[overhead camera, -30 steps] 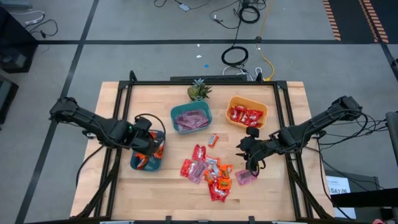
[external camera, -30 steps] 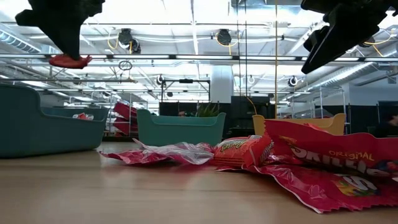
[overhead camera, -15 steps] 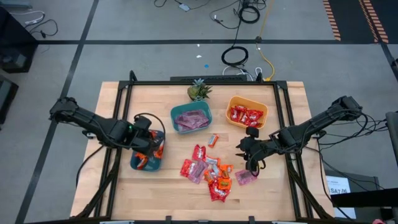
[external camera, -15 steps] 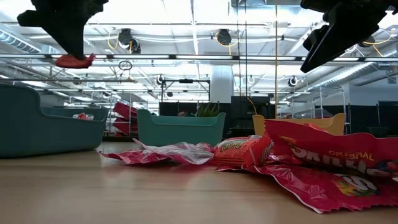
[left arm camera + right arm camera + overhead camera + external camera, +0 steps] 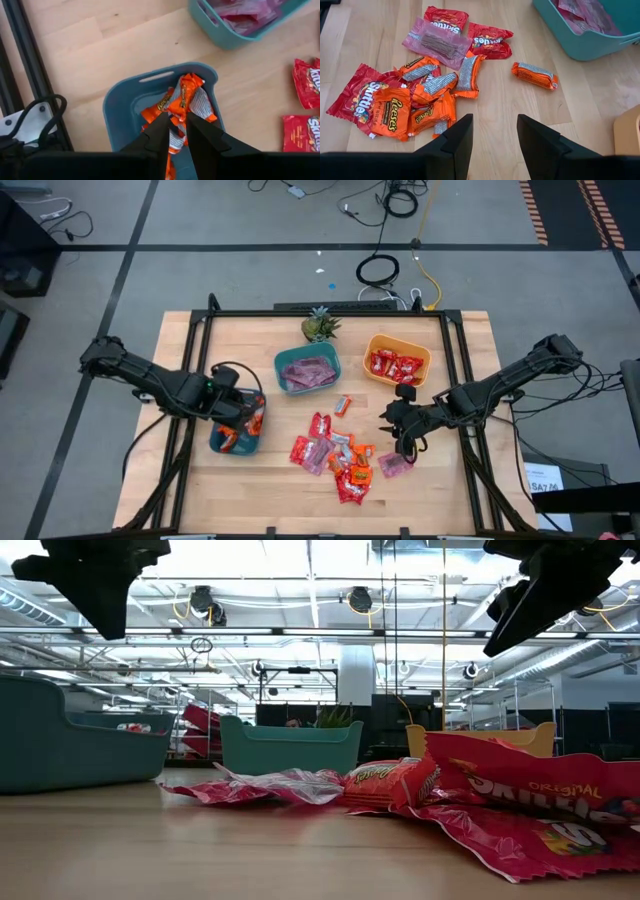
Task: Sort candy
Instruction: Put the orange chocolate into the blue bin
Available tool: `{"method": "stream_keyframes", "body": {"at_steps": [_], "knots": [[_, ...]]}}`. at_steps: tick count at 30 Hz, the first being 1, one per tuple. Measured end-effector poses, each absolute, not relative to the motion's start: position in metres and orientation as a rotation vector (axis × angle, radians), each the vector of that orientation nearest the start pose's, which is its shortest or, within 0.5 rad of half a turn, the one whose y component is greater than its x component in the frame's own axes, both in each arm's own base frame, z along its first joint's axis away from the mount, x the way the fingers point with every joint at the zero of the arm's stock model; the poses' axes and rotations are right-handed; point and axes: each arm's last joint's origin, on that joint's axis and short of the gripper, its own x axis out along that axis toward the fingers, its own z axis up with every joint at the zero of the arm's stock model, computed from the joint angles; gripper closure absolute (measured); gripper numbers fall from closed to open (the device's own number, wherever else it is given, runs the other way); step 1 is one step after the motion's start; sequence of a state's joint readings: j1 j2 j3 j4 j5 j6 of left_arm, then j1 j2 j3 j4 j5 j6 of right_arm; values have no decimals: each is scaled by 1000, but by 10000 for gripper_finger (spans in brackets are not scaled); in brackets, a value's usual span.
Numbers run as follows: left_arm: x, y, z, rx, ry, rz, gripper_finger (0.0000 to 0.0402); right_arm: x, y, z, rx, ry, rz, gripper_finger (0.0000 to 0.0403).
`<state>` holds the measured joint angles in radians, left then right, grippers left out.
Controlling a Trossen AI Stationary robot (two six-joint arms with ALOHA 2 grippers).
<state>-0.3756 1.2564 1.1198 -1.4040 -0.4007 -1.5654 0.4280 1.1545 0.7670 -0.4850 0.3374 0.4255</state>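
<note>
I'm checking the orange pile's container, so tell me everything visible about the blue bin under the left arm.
The blue bin is a small rounded-corner tub, plastic by its look, with a slot handle in its rim. It stands upright on the wooden table near its left side, holding several orange candies. The left end effector hovers above it, touching nothing visible.

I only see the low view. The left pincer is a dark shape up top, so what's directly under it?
Observer: The left pincer hangs over the blue bowl, which holds orange candies.
Operator: Carrying anything?
Observer: No. Its fingers stand slightly apart with nothing between them.
Operator: And the right one?
Observer: The right pincer is open and empty above the table, with the loose pile of candy in front of it and a lone orange candy apart from the pile.
</note>
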Motion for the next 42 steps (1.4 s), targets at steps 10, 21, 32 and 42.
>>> {"method": "stream_keyframes", "body": {"at_steps": [10,21,32,42], "knots": [[192,-64,286,-719,1019,898,325,208,84,235,62,804,-81,259],[190,-63,286,-733,993,950,292,208,84,235,59,804,-80,259],[187,-62,286,-746,1007,977,182,208,84,235,59,804,-80,259],[194,-65,287,-802,962,929,177,208,84,235,59,804,-80,259]]}}
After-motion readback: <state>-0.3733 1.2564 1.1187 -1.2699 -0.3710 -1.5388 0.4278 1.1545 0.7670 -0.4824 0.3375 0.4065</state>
